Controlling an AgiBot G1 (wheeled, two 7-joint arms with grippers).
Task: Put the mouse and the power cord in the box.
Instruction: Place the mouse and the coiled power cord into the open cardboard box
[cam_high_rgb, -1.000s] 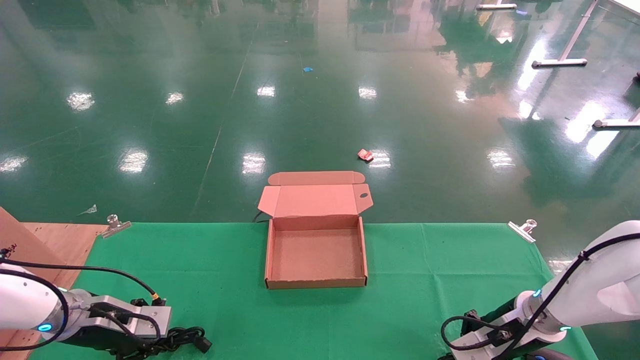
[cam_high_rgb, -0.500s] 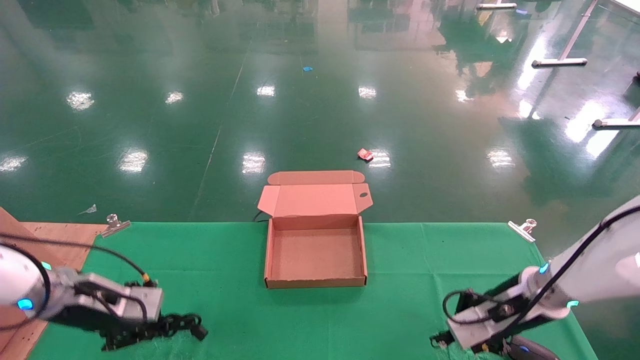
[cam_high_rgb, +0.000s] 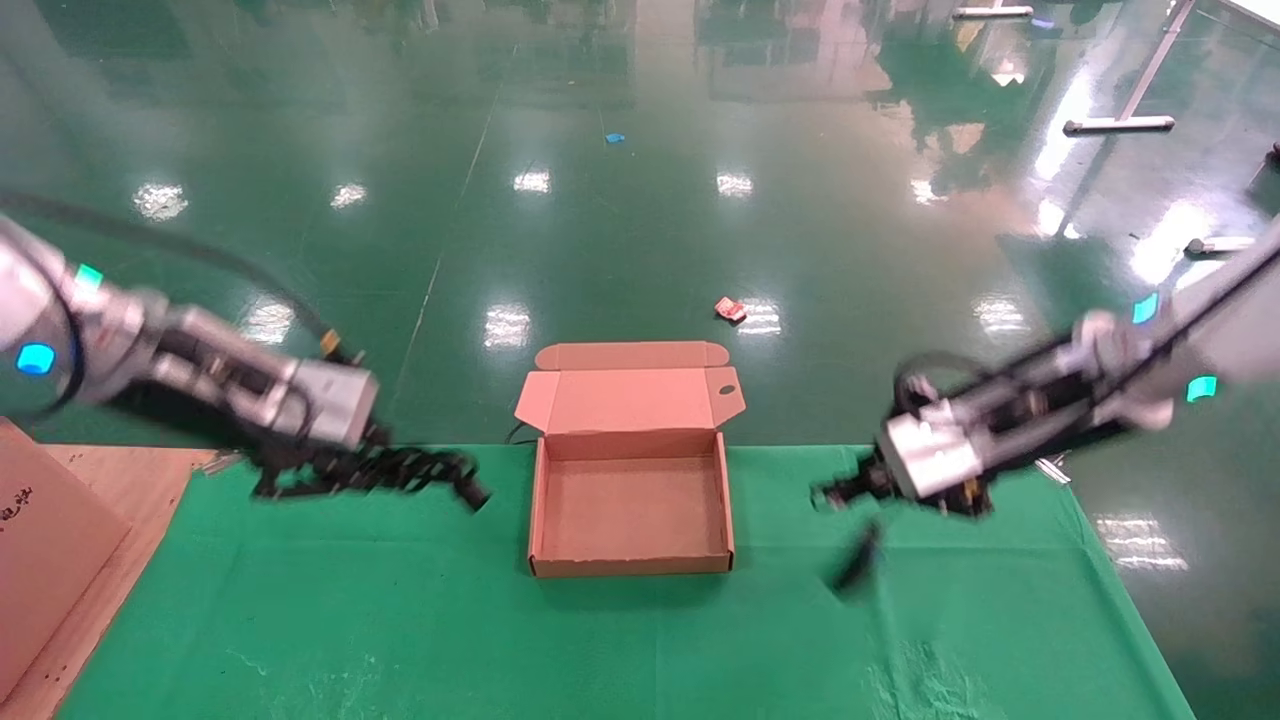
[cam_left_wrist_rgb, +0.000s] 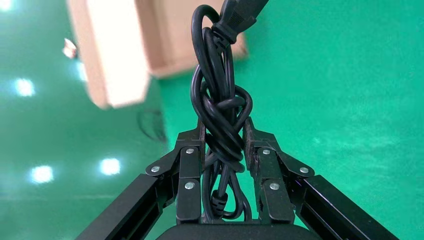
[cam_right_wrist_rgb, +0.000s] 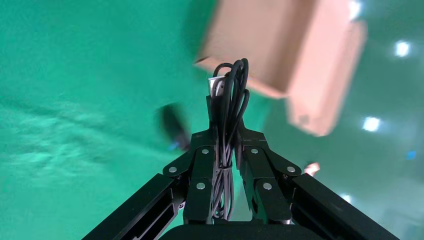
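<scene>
A: What has changed since a second ago?

B: Both arms have risen from the near edge of the bench. The left claw now hangs in the air to the left of the box, clamped on the power cord. The right claw is up on the right of the box, clamped on the bundled thin cable of the mouse.

A: How do the things lie?

B: The cord bundle runs lengthwise toward the box, its plug end nearest the box. In the left wrist view the knotted cord sits between the fingers. The mouse dangles below the right claw, blurred, its long axis slanting down, above the bench to the right of the box.

A: And the box?

B: Open, its lid folded back, unmoved.
</scene>
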